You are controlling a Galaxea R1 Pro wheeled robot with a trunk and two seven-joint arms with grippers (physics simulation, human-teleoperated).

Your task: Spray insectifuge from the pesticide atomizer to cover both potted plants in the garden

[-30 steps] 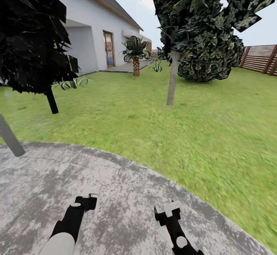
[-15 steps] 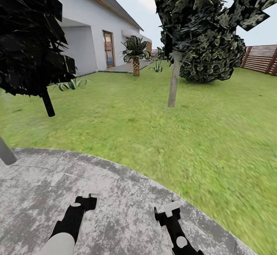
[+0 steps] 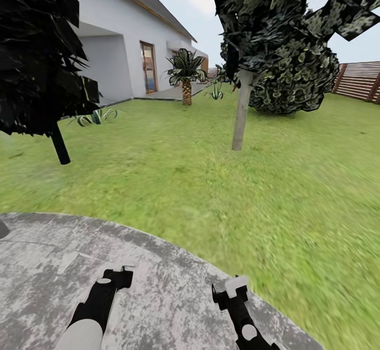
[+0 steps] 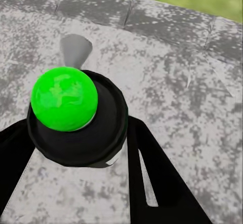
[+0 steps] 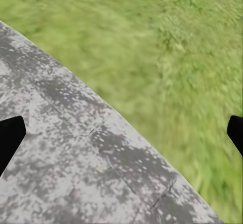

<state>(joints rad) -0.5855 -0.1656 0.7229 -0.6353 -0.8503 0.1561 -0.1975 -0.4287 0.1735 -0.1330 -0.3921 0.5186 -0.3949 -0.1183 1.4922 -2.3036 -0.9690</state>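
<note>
Left hand (image 4: 76, 148): black fingers clamped round the slim dark pesticide atomizer (image 4: 76, 125), a round black cap with a glossy bright green ball tip, over the patio.
Right hand (image 5: 121, 133): black fingertips spread wide, nothing between them.
Patio (image 3: 158, 265): round, mottled grey stone with seams.
Lawn (image 3: 211, 170): rough green grass, beyond the patio's curved edge.
Fence (image 3: 361, 78): slatted brown wood, far right.

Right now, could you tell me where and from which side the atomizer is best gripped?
Grip the atomizer on its dark round body, below the green tip, coming in from the sides. The body looks rounded enough for two fingers to flank it, and the tip probably needs to stay free to spray. The left gripper has its fingers either side of it that way.
</note>
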